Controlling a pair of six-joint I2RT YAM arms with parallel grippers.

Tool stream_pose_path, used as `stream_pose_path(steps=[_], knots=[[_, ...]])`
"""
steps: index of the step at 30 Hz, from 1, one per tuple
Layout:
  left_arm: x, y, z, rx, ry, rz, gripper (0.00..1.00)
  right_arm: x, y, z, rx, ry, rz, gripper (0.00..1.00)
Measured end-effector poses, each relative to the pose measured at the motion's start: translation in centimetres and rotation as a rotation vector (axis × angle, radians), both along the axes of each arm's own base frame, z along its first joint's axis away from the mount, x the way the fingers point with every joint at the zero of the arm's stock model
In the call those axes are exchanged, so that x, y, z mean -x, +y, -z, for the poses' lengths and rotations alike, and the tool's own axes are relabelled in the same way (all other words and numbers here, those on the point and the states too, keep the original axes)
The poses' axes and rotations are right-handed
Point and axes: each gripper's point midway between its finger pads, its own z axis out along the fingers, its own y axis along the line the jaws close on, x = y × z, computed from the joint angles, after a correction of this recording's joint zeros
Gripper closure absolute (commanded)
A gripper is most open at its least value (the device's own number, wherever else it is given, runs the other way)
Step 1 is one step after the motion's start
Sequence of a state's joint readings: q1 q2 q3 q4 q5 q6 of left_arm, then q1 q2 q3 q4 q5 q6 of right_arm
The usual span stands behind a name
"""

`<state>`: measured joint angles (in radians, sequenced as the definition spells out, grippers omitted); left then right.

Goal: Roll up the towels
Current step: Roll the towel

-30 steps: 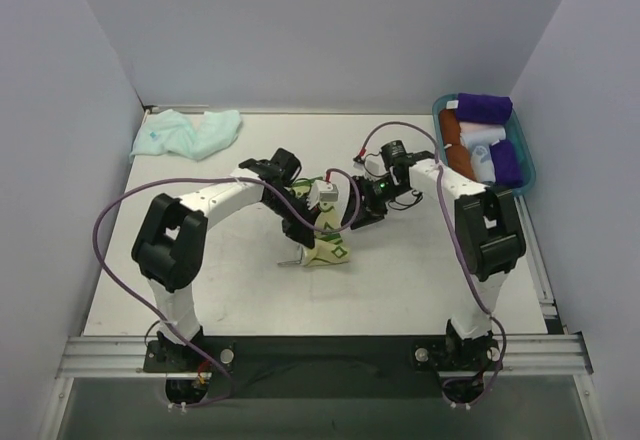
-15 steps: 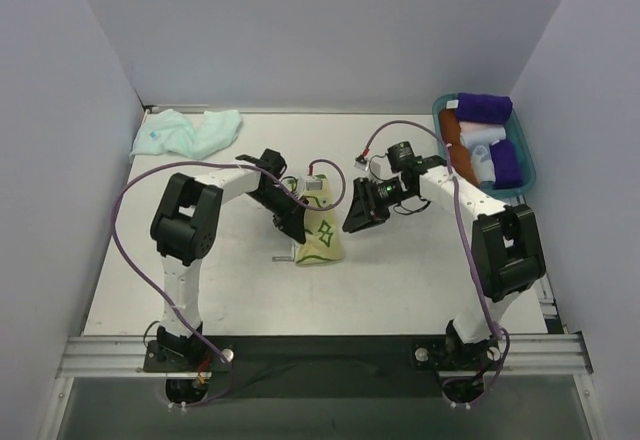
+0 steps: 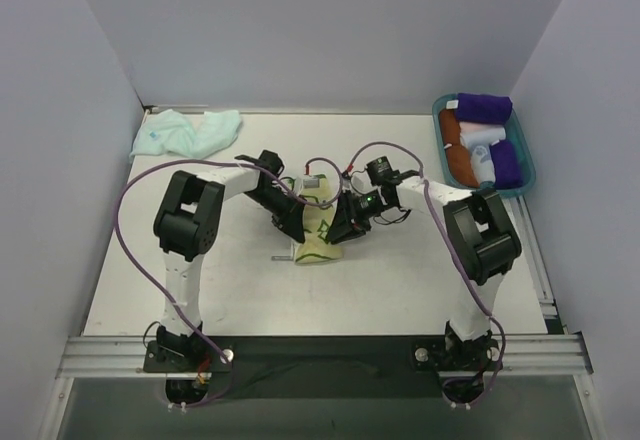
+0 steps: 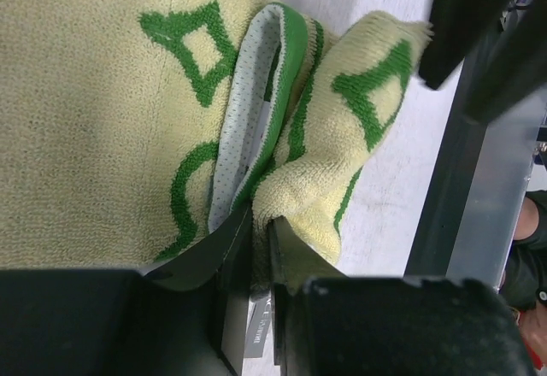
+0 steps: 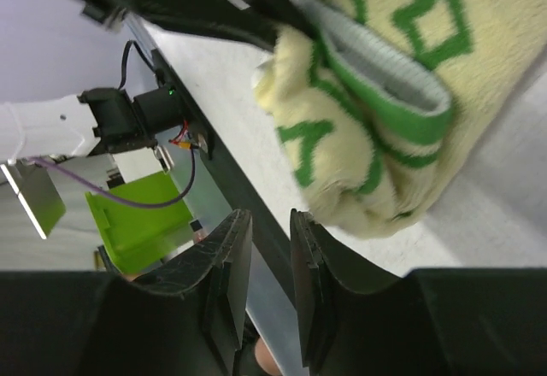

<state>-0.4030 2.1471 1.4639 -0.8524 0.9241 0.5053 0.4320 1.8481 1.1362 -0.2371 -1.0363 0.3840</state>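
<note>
Swinging in from three o'clock, my right claw (image 3: 340, 228) is nearing the yellow towel (image 3: 318, 248) mid-table, jaws narrowly parted, seemingly empty. My left claw (image 4: 258, 222) is pinching its folded edge. Rolling is only beginning; the mint towel (image 3: 187, 132) is lying crumpled at ten o'clock.

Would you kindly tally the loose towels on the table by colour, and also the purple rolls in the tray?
Pale yellow terry towel with green marks: 1
Plain mint-aqua soft towel: 1
Purple rolled cloths in the teal plastic tray: 2
Total: 4
</note>
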Motion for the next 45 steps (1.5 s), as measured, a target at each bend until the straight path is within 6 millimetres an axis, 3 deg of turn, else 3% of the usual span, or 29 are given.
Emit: stream_pose_path(steps=[4, 5, 8, 14, 20, 22, 25, 29, 34, 39, 42, 45], knots=[[-0.3, 0.3, -0.1, 0.001, 0.009, -0.021, 0.67, -0.6, 0.3, 3.3, 0.039, 0.077, 0.041, 0.77], [-0.4, 0.4, -0.1, 0.001, 0.011, -0.025, 0.6, -0.6, 0.2, 4.2, 0.052, 0.099, 0.047, 0.78], [-0.4, 0.4, -0.2, 0.014, 0.008, -0.032, 0.55, -0.3, 0.3, 6.3, 0.061, 0.188, 0.06, 0.78], [1.0, 1.8, -1.3, 0.034, -0.055, -0.054, 0.41, -0.3, 0.3, 6.3, 0.048, 0.229, 0.072, 0.77], [1.1, 4.3, -5.3, 0.051, -0.319, -0.104, 0.31, -0.2, 0.3, 6.3, 0.078, 0.209, 0.072, 0.76], [1.1, 3.8, -6.9, 0.04, -0.498, -0.061, 0.3, -0.2, 0.4, 6.3, 0.093, 0.198, 0.071, 0.76], [2.8, 1.4, -8.1, 0.016, -0.729, 0.084, 0.3, -0.2, 0.5, 6.3, 0.107, 0.195, 0.071, 0.76], [5.8, -1.8, -6.2, -0.036, -0.899, 0.294, 0.3, -0.3, 0.5, 6.2, 0.121, 0.196, 0.072, 0.76], [6.6, -1.2, -2.2, -0.188, -1.022, 0.44, 0.3, -0.3, 0.5, 6.2, 0.128, 0.206, 0.072, 0.76], [6.2, -1.0, -0.1, -0.269, -1.13, 0.53, 0.33, -0.2, 0.5, 6.2, 0.131, 0.212, 0.072, 0.76], [5.0, -1.5, 0.2, -0.296, -1.175, 0.525, 0.4, -0.3, 0.5, 6.2, 0.132, 0.214, 0.073, 0.76], [3.7, -1.9, 0.4, -0.317, -1.178, 0.491, 0.64, -0.2, 0.5, 6.2, 0.132, 0.214, 0.073, 0.77]])
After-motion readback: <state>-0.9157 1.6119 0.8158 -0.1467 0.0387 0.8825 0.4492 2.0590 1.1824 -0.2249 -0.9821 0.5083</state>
